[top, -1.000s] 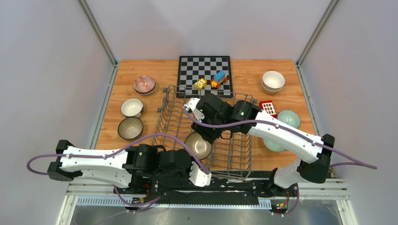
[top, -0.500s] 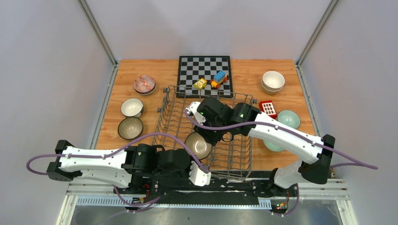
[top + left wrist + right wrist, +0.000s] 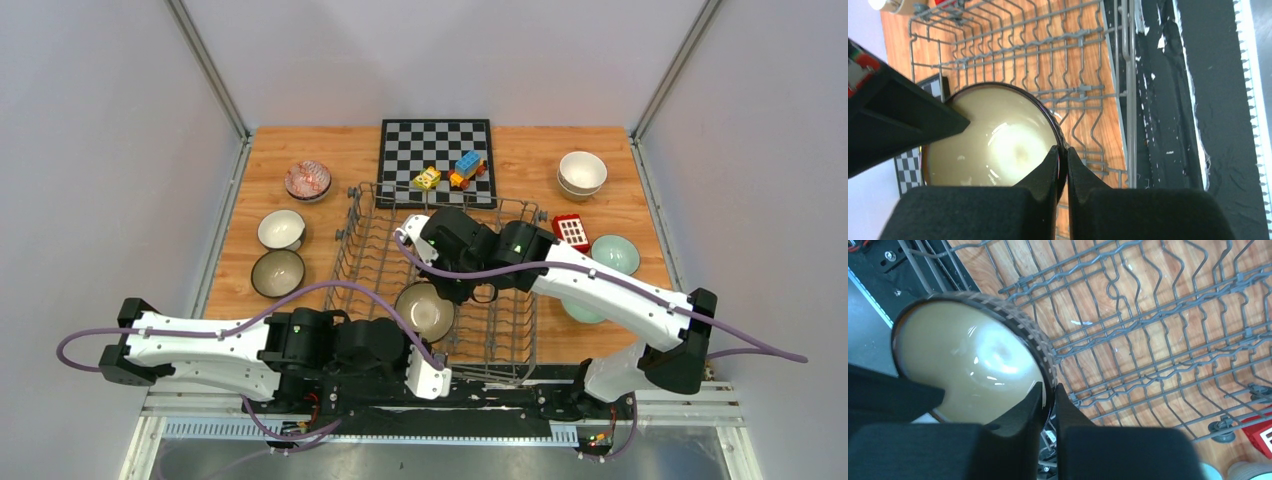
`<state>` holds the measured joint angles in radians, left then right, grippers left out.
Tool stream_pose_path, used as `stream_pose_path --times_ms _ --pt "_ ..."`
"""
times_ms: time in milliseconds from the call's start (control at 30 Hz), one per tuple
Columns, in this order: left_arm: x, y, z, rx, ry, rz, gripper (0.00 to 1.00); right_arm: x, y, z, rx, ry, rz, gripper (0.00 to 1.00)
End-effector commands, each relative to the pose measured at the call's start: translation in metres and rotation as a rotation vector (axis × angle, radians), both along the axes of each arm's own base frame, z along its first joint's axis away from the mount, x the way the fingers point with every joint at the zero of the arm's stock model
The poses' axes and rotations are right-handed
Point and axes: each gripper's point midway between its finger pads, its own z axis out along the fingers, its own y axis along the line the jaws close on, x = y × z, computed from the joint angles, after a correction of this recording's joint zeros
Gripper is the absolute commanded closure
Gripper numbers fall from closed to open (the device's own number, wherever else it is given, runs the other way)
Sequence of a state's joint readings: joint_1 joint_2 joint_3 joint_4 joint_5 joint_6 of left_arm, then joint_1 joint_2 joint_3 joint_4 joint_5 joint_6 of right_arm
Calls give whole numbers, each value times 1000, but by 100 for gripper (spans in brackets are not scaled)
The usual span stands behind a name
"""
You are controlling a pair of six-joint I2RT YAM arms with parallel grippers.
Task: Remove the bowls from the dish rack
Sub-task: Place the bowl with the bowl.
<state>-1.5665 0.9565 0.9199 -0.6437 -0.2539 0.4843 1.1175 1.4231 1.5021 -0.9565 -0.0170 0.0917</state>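
bowl [image 3: 424, 311]: dark outside, cream inside, tilted | held above dish rack [image 3: 375, 250], near end

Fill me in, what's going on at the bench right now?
Both arms are on a dark-rimmed ceramic bowl with a cream inside, the only one visible above the grey wire dish rack. The left gripper and the right gripper each pinch its rim, from different sides. It is already out. Other bowls stand on the wooden table either side.
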Motion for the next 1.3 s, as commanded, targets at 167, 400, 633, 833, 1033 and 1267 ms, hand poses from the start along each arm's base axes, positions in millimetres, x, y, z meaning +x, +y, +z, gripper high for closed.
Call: stream_pose_path --times_ms 167,400,633,833,1033,1267 --pt "6 -8 27 -123 -19 40 100 -11 -11 3 -13 13 -6 100" --pt "16 -5 36 -192 -21 126 61 9 -19 23 24 -91 -112 100" --pt "51 24 84 -460 -62 394 1 41 -52 61 66 -182 -250 100" --pt "69 63 114 -698 7 607 0 93 -109 114 132 -274 -475 100" --pt "75 76 96 -773 107 760 0 151 -174 158 209 -439 -856 100" --pt "77 81 70 -829 189 866 0 225 -238 142 498 -360 -1242 100"
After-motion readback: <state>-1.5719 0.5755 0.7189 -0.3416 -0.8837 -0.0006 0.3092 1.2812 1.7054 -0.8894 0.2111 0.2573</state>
